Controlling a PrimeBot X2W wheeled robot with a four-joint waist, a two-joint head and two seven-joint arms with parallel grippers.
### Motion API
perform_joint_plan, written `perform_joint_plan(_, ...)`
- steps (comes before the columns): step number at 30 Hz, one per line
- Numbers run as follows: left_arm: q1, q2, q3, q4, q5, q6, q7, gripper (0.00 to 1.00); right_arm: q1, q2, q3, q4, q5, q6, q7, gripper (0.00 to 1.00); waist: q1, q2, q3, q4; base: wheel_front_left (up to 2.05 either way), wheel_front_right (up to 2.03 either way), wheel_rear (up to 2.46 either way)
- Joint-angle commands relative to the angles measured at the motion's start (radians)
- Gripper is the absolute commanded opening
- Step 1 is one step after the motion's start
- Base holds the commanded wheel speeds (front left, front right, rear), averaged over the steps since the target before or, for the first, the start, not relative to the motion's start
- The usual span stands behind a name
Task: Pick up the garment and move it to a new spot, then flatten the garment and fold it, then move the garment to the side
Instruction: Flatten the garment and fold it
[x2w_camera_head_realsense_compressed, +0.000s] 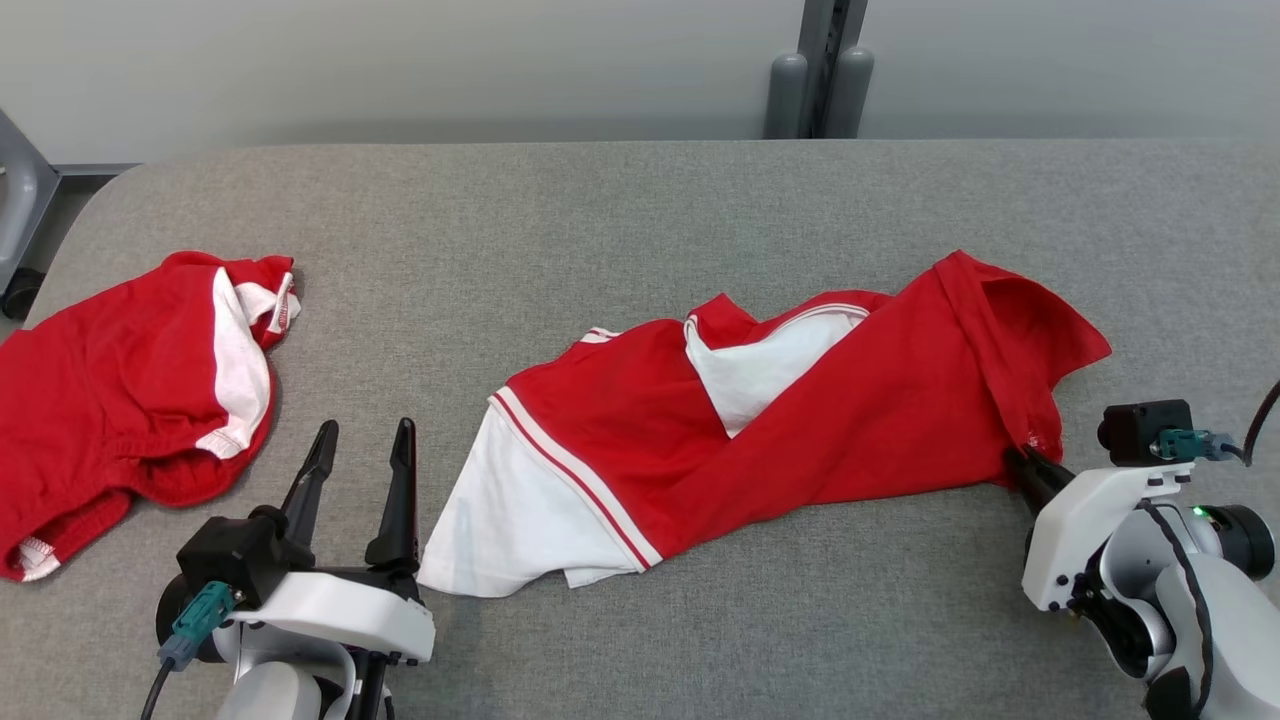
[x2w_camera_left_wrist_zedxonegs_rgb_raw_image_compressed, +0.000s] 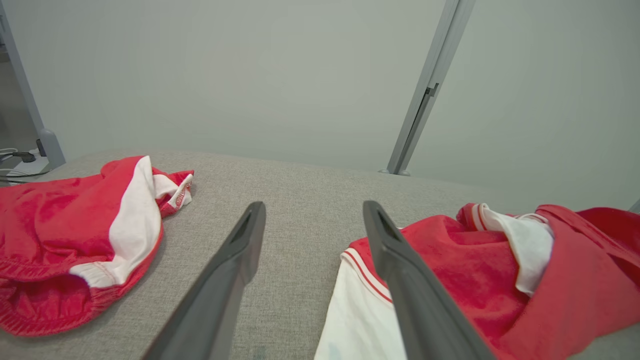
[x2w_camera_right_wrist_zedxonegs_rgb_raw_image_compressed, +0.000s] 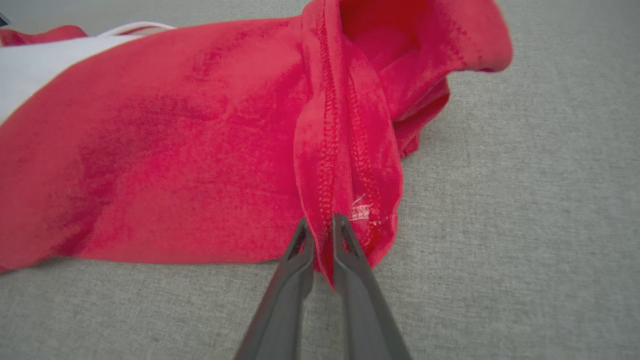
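A crumpled red and white garment lies across the middle of the grey table. My right gripper is at its right-hand hem, shut on a folded red seam; in the right wrist view the fingertips pinch that stitched edge of the garment. My left gripper stands open just left of the garment's white panel, nothing between its fingers. The left wrist view has the open gripper over bare cloth, the garment behind the right finger.
A second red and white garment lies bunched at the table's left edge, also in the left wrist view. A grey post stands behind the table's far edge. Bare grey surface lies along the far side.
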Motion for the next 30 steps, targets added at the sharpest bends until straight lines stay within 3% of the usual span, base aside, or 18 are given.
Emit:
perform_joint_plan(1, -0.014, 0.004, 0.004, 0.003, -0.003, -0.004, -0.004, 1.00, -0.011, -0.007, 0.006, 0.003, 0.012, 0.000, -0.012, 0.00, 0.0000, 0.0000, -0.002, -0.001, 0.00, 0.00, 0.00)
perform_joint_plan(7, 0.003, 0.004, 0.009, 0.016, -0.006, 0.002, -0.004, 1.00, 0.024, 0.005, 0.016, -0.083, 0.160, 0.000, -0.011, 0.00, 0.0000, 0.0000, -0.031, -0.021, 0.00, 0.00, 0.00)
perform_joint_plan(16, 0.033, 0.004, 0.012, 0.013, -0.008, 0.010, -0.005, 1.00, 0.229, -0.081, -0.046, -0.477, 0.475, 0.000, 0.160, 0.00, 0.0000, 0.0000, -0.079, -0.052, 0.00, 0.00, 0.00)
perform_joint_plan(23, 0.052, 0.002, 0.013, 0.007, -0.010, 0.017, -0.004, 1.00, 0.423, -0.083, -0.183, -0.792, 0.676, 0.000, 0.274, 0.00, 0.0000, 0.0000, -0.111, -0.054, 0.00, 0.00, 0.00)
perform_joint_plan(26, 0.050, 0.003, 0.010, 0.000, -0.009, 0.016, -0.004, 1.00, 0.445, -0.072, -0.248, -0.823, 0.719, 0.000, 0.320, 0.00, 0.0000, 0.0000, -0.106, -0.048, 0.00, 0.00, 0.00)
perform_joint_plan(30, 0.031, 0.000, 0.003, -0.006, -0.011, 0.013, -0.004, 1.00, 0.343, -0.047, -0.281, -0.690, 0.713, 0.000, 0.404, 0.00, 0.0000, 0.0000, -0.077, -0.037, 0.00, 0.00, 0.00)
